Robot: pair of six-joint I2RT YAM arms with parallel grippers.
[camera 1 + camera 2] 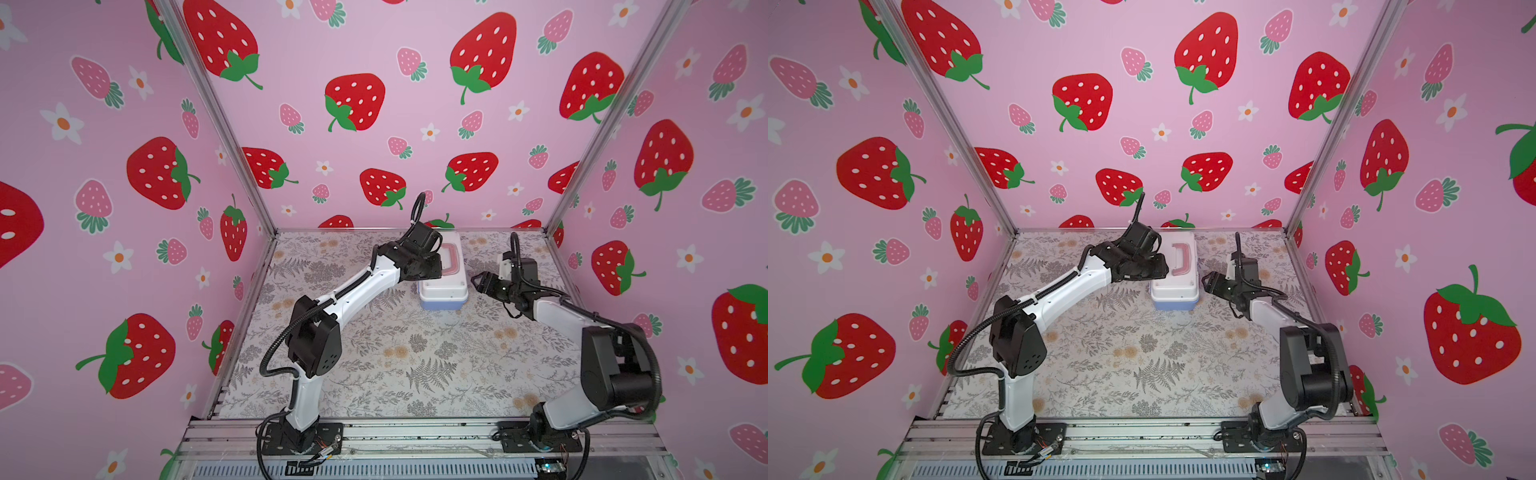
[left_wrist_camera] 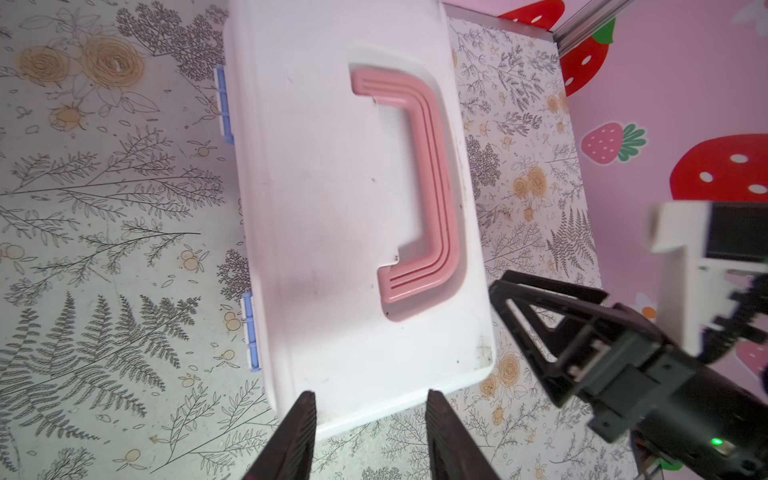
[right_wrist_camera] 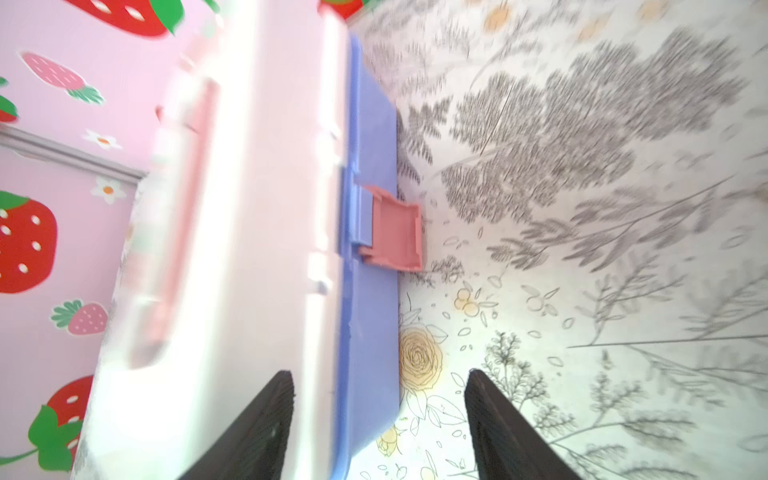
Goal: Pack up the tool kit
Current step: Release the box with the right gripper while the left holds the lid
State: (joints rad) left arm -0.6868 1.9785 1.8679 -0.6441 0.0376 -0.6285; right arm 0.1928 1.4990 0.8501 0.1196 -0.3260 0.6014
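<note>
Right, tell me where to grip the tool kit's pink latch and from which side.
Pinch the latch across its free outer edge, from the right arm's side: it sticks out unfastened from the blue base, facing the right end effector.

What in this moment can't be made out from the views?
Kit contents: hidden under the shut lid in every view.
Latch: the right wrist view shows it unfastened; not discernible in the top views.
</note>
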